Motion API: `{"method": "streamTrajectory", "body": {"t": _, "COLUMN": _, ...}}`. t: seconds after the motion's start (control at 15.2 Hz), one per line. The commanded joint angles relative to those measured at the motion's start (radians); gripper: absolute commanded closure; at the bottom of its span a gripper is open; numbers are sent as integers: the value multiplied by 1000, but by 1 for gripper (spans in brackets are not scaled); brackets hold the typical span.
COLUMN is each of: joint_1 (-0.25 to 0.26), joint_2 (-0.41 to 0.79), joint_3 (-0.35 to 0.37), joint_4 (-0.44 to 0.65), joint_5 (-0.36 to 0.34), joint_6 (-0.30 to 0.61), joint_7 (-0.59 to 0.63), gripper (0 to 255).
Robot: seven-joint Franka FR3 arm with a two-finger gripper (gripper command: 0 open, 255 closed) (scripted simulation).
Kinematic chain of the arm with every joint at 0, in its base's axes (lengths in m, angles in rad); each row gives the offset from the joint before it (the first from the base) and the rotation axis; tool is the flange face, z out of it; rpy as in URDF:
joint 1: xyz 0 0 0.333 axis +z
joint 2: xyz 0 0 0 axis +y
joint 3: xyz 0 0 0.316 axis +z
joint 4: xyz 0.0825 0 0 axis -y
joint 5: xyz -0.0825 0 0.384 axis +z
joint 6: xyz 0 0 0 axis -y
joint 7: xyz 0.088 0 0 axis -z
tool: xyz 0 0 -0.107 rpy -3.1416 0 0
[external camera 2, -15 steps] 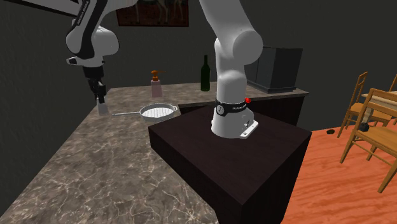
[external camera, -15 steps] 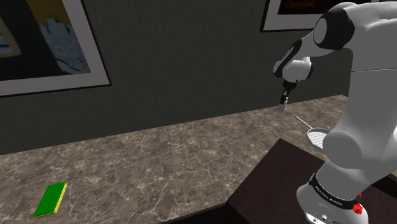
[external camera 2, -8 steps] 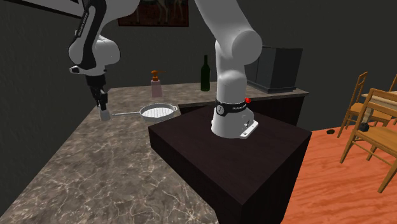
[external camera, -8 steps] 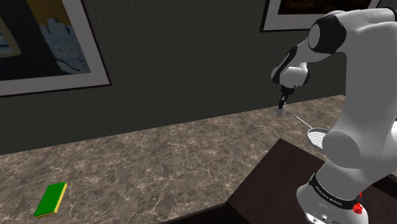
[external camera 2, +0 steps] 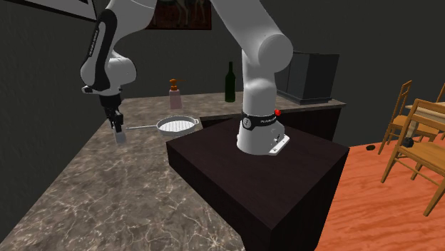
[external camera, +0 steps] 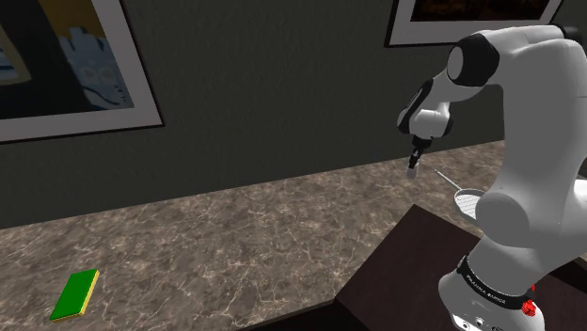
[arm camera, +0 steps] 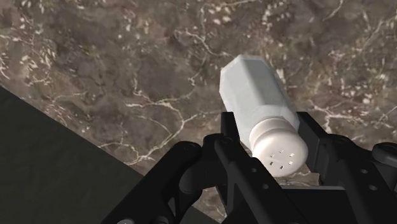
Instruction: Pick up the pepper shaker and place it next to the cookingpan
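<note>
Grips a white shaker (arm camera: 257, 102) in the black gripper (arm camera: 272, 130): 2 fingers (arm camera: 233, 130) set narrow and pressed on its sides just under the round cap, 1 per side. Holds it cap toward the wrist camera, holes in the cap plain to see, body pointing down and away at the brown marbled counter (arm camera: 114, 57). Hangs in the air, clear of the counter, a little tilted in the second exterior view. Over the strip along the counter's back edge, close to the dark wall (external camera: 282, 85). Near the free end of the thin handle of the pan (external camera 2: 177, 125), apart from it and higher. Pan itself round, pale inside, flat on the counter between the back edge and the dark stand (external camera 2: 264, 178), handle pointing toward the shaker. Beyond the pan, toward the counter's far end in the second exterior view: 1 small brownish container (external camera 2: 174, 88) and 1 dark bottle (external camera 2: 229, 82), both upright. Behind the white arm (external camera 2: 260, 64), a black box (external camera 2: 314, 75). Well apart from all this, toward the counter's front edge at the shoulder view's lower left, a green sponge (external camera: 75, 293) with a yellow side, lying flat. On the wall, 2 framed pictures (external camera: 66, 66) in the shoulder view. At the second exterior view's right, wooden chairs (external camera 2: 428, 108) on an orange floor (external camera 2: 371, 207).
</note>
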Motion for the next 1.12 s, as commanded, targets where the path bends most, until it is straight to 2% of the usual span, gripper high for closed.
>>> {"method": "streamTrajectory", "body": {"t": 0.0, "joint_1": -8, "joint_2": 24, "joint_3": 11, "joint_4": 7, "joint_5": 9, "joint_6": 17, "joint_7": -6, "gripper": 255}}
{"method": "streamTrajectory", "body": {"t": 0.2, "joint_1": -22, "joint_2": 62, "joint_3": 28, "joint_4": 20, "joint_5": 23, "joint_6": 44, "joint_7": -15, "gripper": 255}}
{"method": "streamTrajectory", "body": {"t": 0.73, "joint_1": -22, "joint_2": 62, "joint_3": 28, "joint_4": 20, "joint_5": 23, "joint_6": 44, "joint_7": -15, "gripper": 255}}
{"method": "streamTrajectory", "body": {"t": 0.79, "joint_1": -22, "joint_2": 62, "joint_3": 28, "joint_4": 20, "joint_5": 23, "joint_6": 44, "joint_7": -15, "gripper": 0}}
{"method": "streamTrajectory", "body": {"t": 1.06, "joint_1": -22, "joint_2": 62, "joint_3": 28, "joint_4": 20, "joint_5": 23, "joint_6": 44, "joint_7": -15, "gripper": 0}}
